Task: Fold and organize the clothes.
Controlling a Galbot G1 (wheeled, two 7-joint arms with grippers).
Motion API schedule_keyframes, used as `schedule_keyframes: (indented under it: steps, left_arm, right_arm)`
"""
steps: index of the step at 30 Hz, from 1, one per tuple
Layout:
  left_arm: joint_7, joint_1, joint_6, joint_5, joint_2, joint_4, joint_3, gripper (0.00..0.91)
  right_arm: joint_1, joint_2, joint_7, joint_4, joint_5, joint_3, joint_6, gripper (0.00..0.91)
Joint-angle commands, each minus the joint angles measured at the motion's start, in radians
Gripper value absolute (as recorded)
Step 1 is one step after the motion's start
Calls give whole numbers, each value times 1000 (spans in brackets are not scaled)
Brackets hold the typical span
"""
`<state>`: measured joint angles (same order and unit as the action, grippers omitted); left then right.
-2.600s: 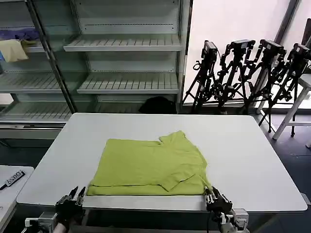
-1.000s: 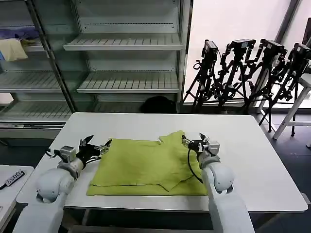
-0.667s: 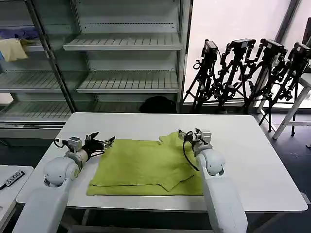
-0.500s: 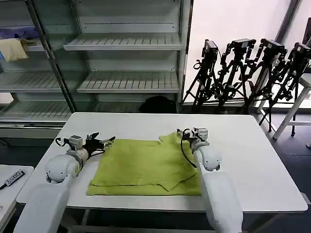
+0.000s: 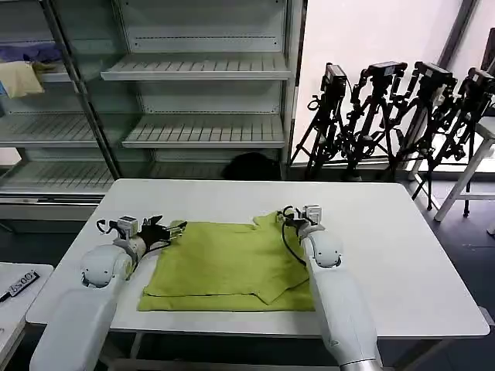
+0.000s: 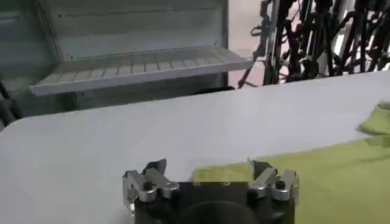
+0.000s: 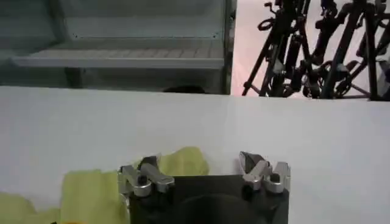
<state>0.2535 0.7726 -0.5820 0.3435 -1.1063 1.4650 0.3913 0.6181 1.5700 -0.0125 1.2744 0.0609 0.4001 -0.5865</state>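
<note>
the shelves [image 5: 205, 69] behind hold a pale yellow cloth [image 5: 20, 79] at far left. the green t-shirt [image 5: 232, 263] lies partly folded mid-table [image 5: 402, 255], bare white top all round. the left gripper [image 5: 172, 229] sits at its far left corner, the right gripper [image 5: 285, 220] at the far right corner, both with jaws wide.

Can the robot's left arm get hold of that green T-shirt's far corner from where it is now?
Probably yes. The left gripper is open right at the far left corner of the T-shirt, which lies flat on the table with nothing between them.
</note>
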Motion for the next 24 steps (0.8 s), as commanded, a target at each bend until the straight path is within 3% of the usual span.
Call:
schedule_keyframes:
  steps: [1, 10, 11, 16, 17, 22, 23, 24]
  left_arm:
    - [7, -1, 0, -16, -6, -28, -5, 907]
    - [-1, -11, 0, -21, -29, -43, -2, 907]
    - [-2, -12, 0, -22, -30, -45, -3, 907]
    - [-5, -15, 0, -24, -37, -53, -1, 836]
    - [-5, -16, 0, -27, -38, -56, -1, 836]
    - [-5, -21, 0, -34, -42, -69, -1, 806]
    - [-4, -22, 1, -34, -43, -71, 0, 736]
    - [-4, -21, 0, -34, -43, -70, 0, 665]
  right_arm:
    - [-3, 7, 0, -19, -14, 0, 0, 907]
    - [1, 6, 1, -13, -17, -3, 0, 877]
    - [1, 6, 1, -13, -18, -3, 0, 816]
    - [1, 6, -1, -18, -23, -2, 0, 725]
    - [1, 6, -3, -19, -25, -2, 0, 645]
    - [1, 6, -10, -26, -33, 0, 0, 524]
    - [2, 5, -11, -25, -33, -1, 0, 494]
    - [5, 5, -12, -23, -33, 0, 0, 353]
